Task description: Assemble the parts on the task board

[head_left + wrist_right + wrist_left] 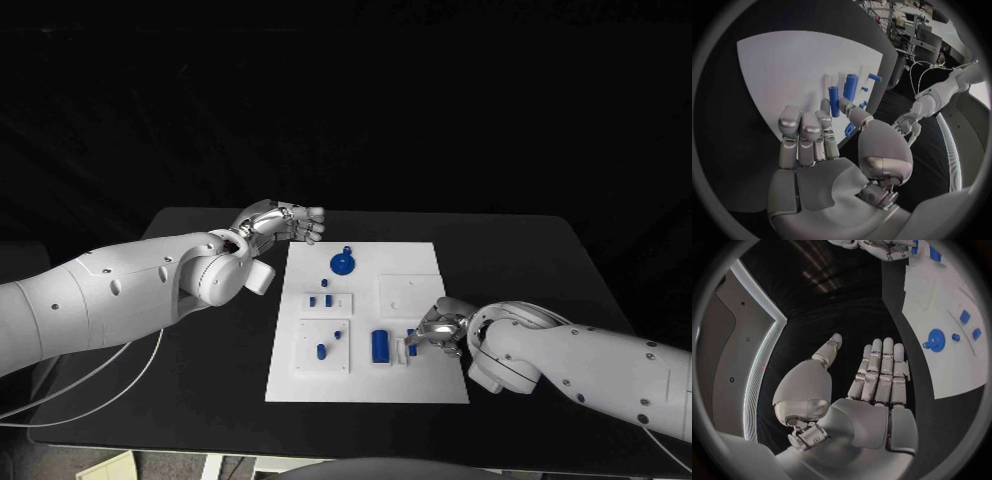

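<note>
While the left hand (pixel 283 222) hovers off the task board's (pixel 407 262) far left corner, fingers straight and together, thumb apart, it holds nothing. Blue parts (pixel 343 263) sit across the board. Right hand (pixel 437 333) is at the near right, pinching a small blue part (pixel 834 101).

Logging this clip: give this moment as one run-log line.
left hand: open, off the task board | right hand: pinching a blue part at board's near right | blue disc part: lying loose

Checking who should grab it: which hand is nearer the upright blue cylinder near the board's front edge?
Right. The right hand hovers just beside the blue cylinder; the left hand is off the task board, past its far corner.
</note>
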